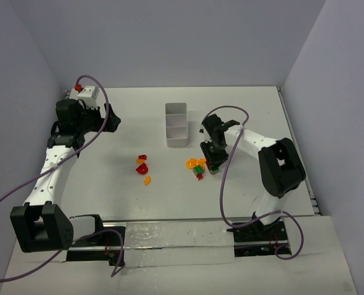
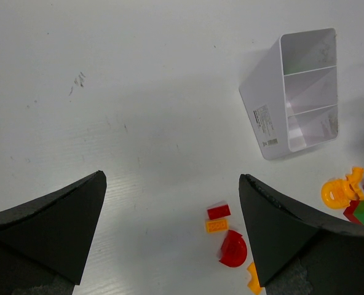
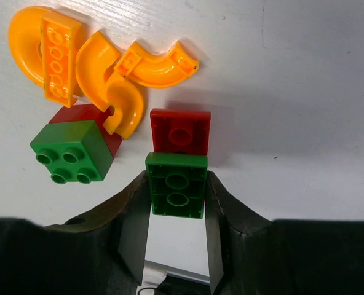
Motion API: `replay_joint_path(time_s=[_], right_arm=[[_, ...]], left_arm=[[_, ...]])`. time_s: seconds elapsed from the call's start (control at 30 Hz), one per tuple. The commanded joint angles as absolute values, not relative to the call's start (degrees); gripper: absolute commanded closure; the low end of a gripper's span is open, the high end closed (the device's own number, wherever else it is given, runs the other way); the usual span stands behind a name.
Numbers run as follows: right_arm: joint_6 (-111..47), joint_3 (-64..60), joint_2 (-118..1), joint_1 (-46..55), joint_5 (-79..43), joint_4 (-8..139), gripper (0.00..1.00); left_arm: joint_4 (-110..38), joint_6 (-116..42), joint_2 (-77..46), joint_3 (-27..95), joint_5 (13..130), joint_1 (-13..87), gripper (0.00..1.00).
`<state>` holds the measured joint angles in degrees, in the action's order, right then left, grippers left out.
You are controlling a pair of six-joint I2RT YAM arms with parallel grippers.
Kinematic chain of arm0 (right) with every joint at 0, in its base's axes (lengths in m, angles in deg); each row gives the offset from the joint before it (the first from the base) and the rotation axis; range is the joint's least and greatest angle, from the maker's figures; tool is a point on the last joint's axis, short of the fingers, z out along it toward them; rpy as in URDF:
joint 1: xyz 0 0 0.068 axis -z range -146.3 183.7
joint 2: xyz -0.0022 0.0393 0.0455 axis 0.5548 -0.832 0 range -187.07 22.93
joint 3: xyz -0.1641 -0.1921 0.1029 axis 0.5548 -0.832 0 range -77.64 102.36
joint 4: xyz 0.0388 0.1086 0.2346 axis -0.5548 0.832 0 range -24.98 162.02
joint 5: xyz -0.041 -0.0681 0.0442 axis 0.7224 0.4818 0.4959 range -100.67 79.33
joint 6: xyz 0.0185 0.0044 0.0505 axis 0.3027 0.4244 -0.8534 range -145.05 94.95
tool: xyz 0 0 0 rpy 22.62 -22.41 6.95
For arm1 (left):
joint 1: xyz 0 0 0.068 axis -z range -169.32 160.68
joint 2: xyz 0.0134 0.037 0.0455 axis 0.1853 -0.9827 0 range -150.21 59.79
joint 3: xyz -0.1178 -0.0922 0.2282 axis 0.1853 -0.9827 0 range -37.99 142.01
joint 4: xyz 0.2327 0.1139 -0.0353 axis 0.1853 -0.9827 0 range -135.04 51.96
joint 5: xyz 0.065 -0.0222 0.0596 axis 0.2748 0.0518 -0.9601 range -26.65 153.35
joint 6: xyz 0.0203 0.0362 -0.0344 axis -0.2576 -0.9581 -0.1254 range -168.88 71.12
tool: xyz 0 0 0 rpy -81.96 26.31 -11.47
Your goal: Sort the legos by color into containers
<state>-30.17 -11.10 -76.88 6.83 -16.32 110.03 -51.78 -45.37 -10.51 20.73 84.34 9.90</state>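
Right wrist: right fingers (image 3: 133, 209) pinch a glossy two-stud green brick (image 3: 176, 185); left fingers (image 2: 59, 221) spread wide, empty.

Legos (image 3: 122, 110) green, red, probably orange — tray (image 2: 265, 117) white

Bright, even light; soft shadows beside the legos (image 3: 56, 55); sharp focus.

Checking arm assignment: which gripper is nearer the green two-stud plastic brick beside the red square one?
Right. The right gripper clasps the green two-stud plastic brick between its fingers; the left gripper hangs open far to its left.
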Motion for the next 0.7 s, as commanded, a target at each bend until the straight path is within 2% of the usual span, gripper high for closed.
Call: replay_joint_path(time_s=[0.0, 0.03, 0.07, 0.1, 0.23, 0.33, 0.67], right_arm=[[-28.84, -9.71, -74.14, 6.54, -17.16, 109.14, 0.88], [-28.49, -9.71, -73.17, 6.63, -17.51, 109.14, 0.98], [-26.96, -9.62, -71.11, 6.88, -19.12, 109.14, 1.0], [-26.89, -9.45, -69.94, 7.06, -20.37, 109.14, 1.0], [-21.85, -6.75, -63.7, 8.98, -29.8, 109.12, 1.0], [-18.8, -4.01, -60.1, 9.44, -37.89, 109.07, 1.0], [-20.44, -0.21, -55.77, 9.09, -50.3, 102.11, 1.0]], left_arm=[[-51.75, -46.5, -10.17, 20.98, 86.77, 10.15, 0.01], [-51.92, -46.5, -10.08, 20.98, 87.83, 10.15, 0.01], [-52.01, -46.5, -9.74, 20.9, 90.9, 10.23, 0.01], [-52.27, -46.5, -9.73, 20.89, 91.03, 10.24, 0.02], [-52.44, -46.19, -8.31, 21.0, 110.08, 10.19, 0.05], [-50.38, -44.84, -7.27, 20.74, 119.3, 12.24, 0.07], [-47.66, -40.94, -6.74, 20.3, 126.03, 20.04, 0.1]])
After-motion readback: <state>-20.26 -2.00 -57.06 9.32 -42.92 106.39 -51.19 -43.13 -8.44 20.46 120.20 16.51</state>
